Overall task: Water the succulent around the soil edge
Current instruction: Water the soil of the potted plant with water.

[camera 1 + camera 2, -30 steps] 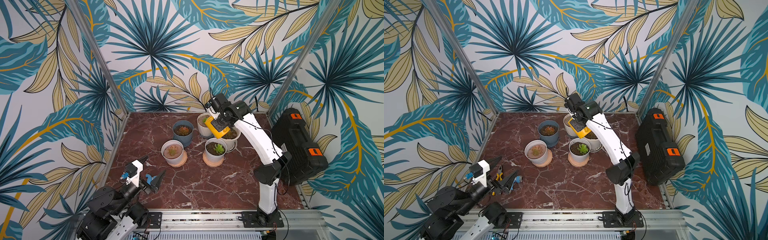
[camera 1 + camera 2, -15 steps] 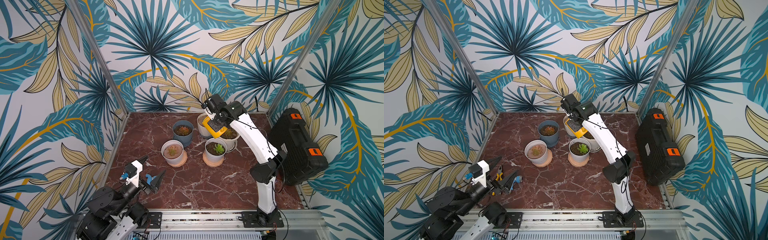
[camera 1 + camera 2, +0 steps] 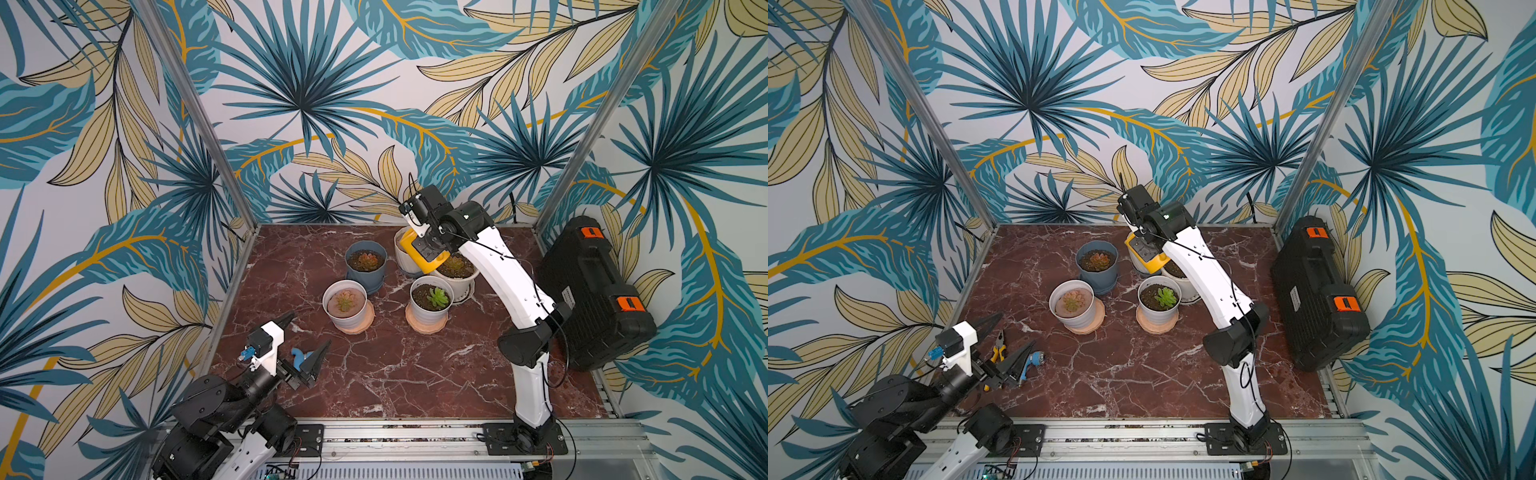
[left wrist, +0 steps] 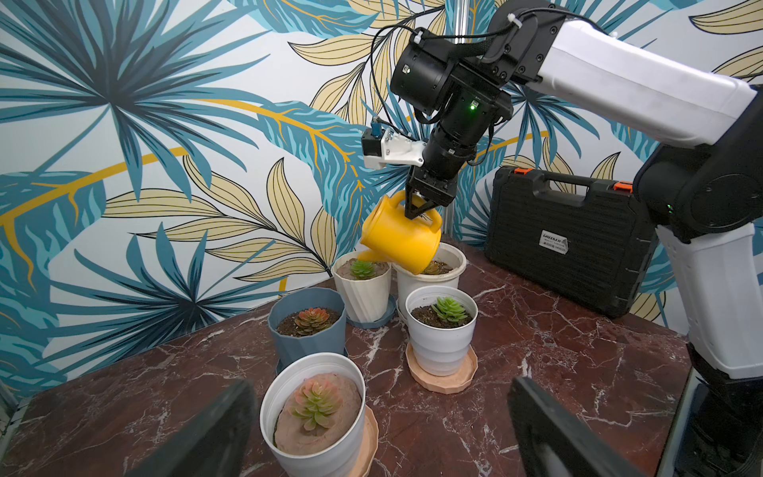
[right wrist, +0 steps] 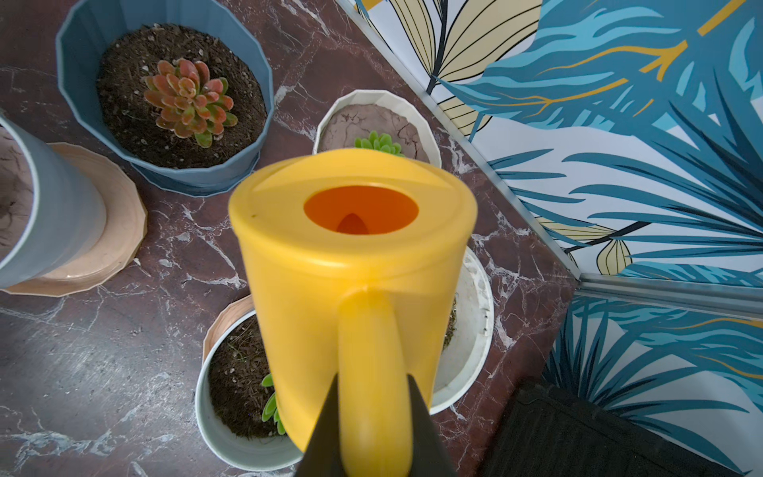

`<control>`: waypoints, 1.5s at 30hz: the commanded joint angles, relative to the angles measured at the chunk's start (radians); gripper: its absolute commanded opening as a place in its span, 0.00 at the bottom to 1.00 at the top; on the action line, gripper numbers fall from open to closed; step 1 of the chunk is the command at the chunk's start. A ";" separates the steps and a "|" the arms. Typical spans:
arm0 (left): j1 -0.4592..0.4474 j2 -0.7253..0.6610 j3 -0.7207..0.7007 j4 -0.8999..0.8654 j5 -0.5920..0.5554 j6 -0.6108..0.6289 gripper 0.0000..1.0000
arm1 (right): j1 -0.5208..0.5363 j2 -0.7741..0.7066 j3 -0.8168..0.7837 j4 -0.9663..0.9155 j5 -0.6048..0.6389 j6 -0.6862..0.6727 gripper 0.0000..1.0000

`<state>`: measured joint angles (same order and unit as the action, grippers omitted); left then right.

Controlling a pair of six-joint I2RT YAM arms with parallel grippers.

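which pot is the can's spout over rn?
The ribbed white pot nearest the back wall; the yellow can tilts its spout over its pale soil.

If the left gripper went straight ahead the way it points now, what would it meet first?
Likely the right arm with the yellow can, centred ahead of the open left gripper in its wrist view; the pots sit below its path.

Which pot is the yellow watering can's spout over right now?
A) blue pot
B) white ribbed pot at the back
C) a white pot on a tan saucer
B: in the left wrist view the tilted yellow watering can, its handle in the jaws of the right gripper, has its spout above the white ribbed pot.
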<state>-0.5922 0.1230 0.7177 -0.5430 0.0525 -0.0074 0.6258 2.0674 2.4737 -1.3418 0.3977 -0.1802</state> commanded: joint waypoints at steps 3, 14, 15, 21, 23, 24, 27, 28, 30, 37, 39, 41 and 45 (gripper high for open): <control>-0.004 -0.012 -0.011 0.005 0.007 0.007 1.00 | 0.004 0.020 0.019 0.035 -0.002 -0.006 0.04; -0.003 -0.016 -0.011 0.005 0.005 0.007 1.00 | 0.004 0.086 0.050 0.059 -0.004 -0.010 0.03; -0.004 -0.016 -0.011 0.005 0.006 0.007 1.00 | 0.004 0.087 0.051 0.065 -0.005 -0.011 0.04; -0.003 -0.017 -0.012 0.005 0.007 0.007 1.00 | 0.003 0.089 0.065 0.097 0.001 -0.010 0.04; -0.004 -0.017 -0.011 0.005 0.007 0.007 1.00 | 0.004 0.081 0.068 0.109 0.000 -0.004 0.04; -0.003 -0.017 -0.011 0.006 0.007 0.007 1.00 | 0.004 0.073 0.068 0.117 0.000 -0.002 0.04; -0.003 -0.017 -0.013 0.007 0.008 0.007 1.00 | 0.004 0.066 0.068 0.134 0.016 -0.009 0.05; -0.003 -0.017 -0.012 0.007 0.009 0.007 1.00 | 0.005 0.066 0.068 0.139 0.027 -0.013 0.04; -0.004 -0.017 -0.012 0.005 0.007 0.007 1.00 | 0.005 0.068 0.068 0.143 0.044 -0.022 0.05; -0.003 -0.017 -0.012 0.006 0.007 0.007 1.00 | 0.004 0.091 0.072 0.151 0.109 -0.042 0.05; -0.003 -0.017 -0.012 0.008 0.007 0.007 1.00 | 0.002 0.103 0.072 0.154 0.124 -0.053 0.05; -0.003 -0.017 -0.012 0.009 0.007 0.007 1.00 | 0.001 0.115 0.077 0.156 0.130 -0.064 0.05; -0.003 -0.015 -0.015 0.011 0.007 0.007 1.00 | -0.003 0.122 0.078 0.169 0.107 -0.068 0.04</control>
<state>-0.5922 0.1223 0.7177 -0.5426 0.0525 -0.0074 0.6258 2.1742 2.5320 -1.2114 0.4931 -0.2337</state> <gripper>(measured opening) 0.999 0.159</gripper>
